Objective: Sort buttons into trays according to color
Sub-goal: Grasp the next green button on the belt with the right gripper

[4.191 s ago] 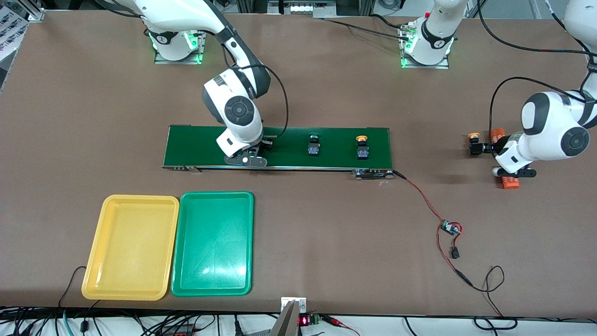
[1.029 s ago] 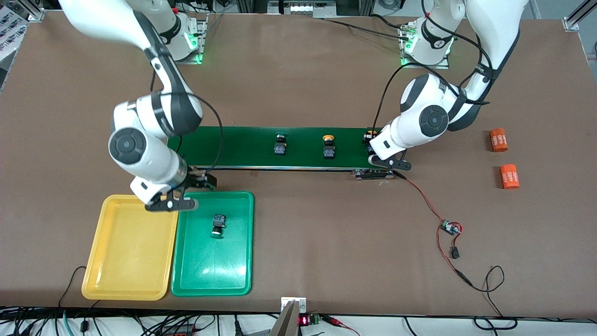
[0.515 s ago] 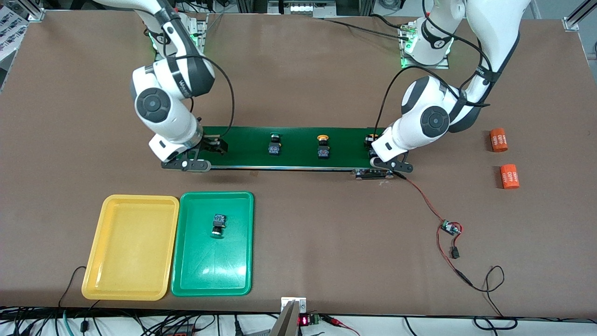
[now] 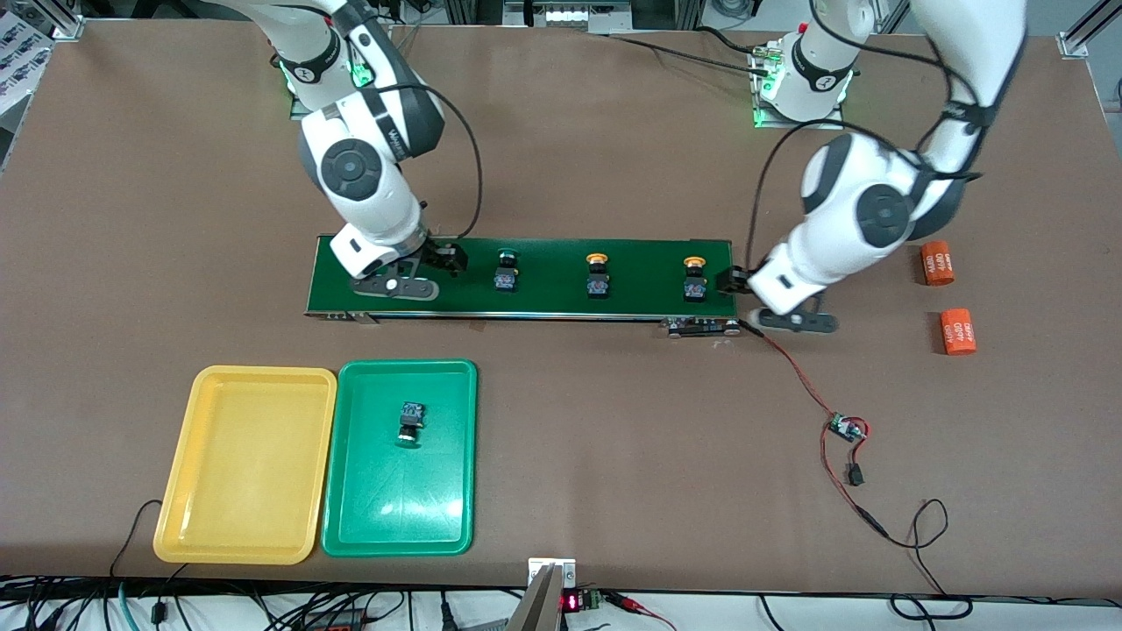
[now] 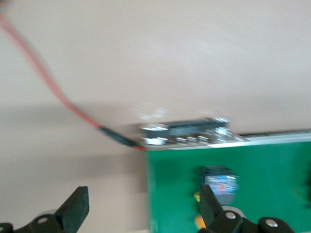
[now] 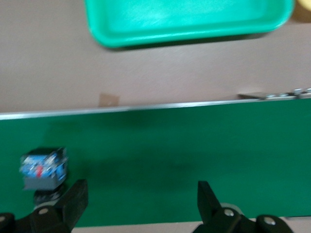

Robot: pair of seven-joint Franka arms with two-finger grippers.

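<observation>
I find the right gripper [image 4: 443, 260] with jaws spread and empty, low over the conveyor belt [image 4: 543, 298] at the end toward the right arm's base, just beside the green-capped button [image 4: 505, 269]. In the right wrist view that button [image 6: 43, 170] sits off to one side of the open fingers [image 6: 73, 201], not between them. The left gripper [image 4: 734, 280] is likewise open and holds nothing; it hangs over the desk just off the belt's other end, close to a yellow-capped button [image 4: 694, 279].

Three buttons stand on the belt: the green one, a second yellow-capped button [image 4: 598, 275] mid-belt, and the one by the left gripper. A fourth button [image 4: 411, 420] already lies in the green tray [image 4: 351, 517]. The yellow tray [image 4: 175, 526] beside it, near the desk's front edge, holds none.

My judgement: the step in hand is picking the green button. I would centre the fingers on its black body, not the cap, before closing.

Two orange cylinders [image 4: 936, 263] [image 4: 957, 330] toward the left arm's edge of the desk carry white printing I cannot read. The lettering on the right arm's wrist is also illegible.
</observation>
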